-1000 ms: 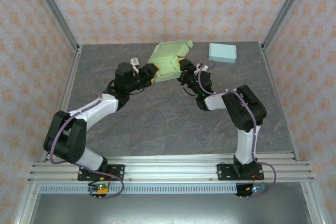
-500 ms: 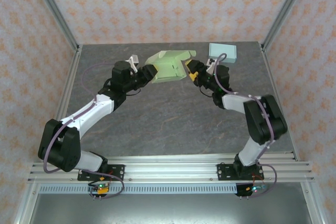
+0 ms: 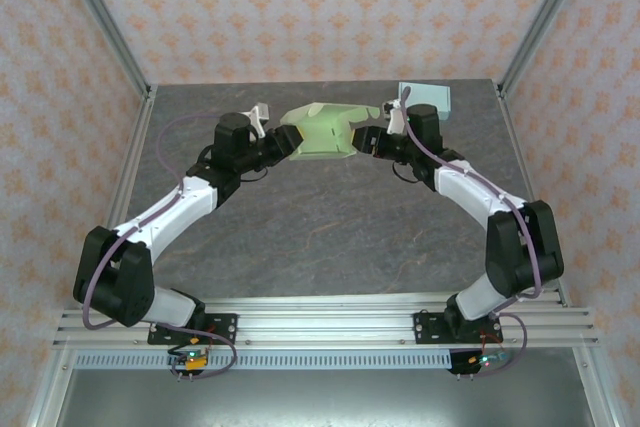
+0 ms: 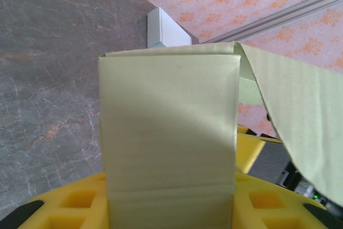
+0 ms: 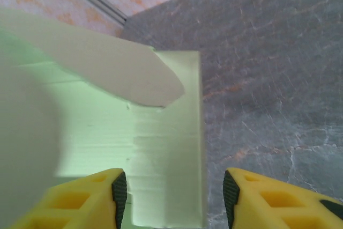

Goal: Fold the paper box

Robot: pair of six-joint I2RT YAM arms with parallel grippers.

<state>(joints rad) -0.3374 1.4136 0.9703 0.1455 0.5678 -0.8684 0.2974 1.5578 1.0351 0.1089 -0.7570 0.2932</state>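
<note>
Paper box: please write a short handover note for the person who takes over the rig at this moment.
The left gripper is shut on the left edge of the paper box, holding it at the far middle of the table.
The right gripper is open, its fingers on either side of the box's right edge, not clamped.
A pale blue box lies apart at the far right.
Done: the green box is partly formed, with one flap loose.
Left: grip with the right gripper, close the flaps, finish the fold.

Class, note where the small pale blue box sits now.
Top view: the pale blue box lies at the table's far edge, right of centre, just behind the right arm.
</note>
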